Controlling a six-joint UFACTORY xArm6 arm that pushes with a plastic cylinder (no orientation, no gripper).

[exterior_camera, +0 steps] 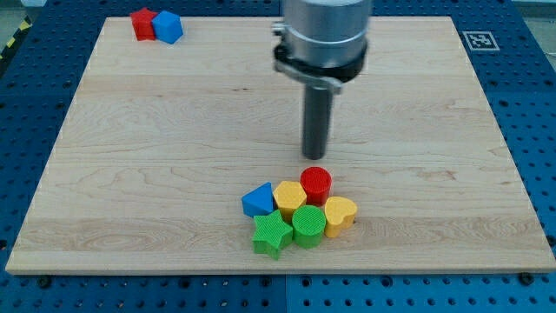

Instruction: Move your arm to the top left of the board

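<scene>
My tip (314,156) is at the end of the dark rod, near the middle of the wooden board (174,156). It stands just behind the red cylinder (316,183), apart from it. That cylinder tops a cluster near the view's bottom: a blue triangle (257,201), a yellow hexagonal block (289,196), a yellow heart (340,212), a green cylinder (308,224) and a green star (272,233). At the board's top left corner a red block (142,23) touches a blue block (168,26).
The board lies on a blue perforated table (539,130). A black-and-white marker tag (479,40) sits at the board's top right corner. The arm's grey body (325,35) hangs over the board's top centre.
</scene>
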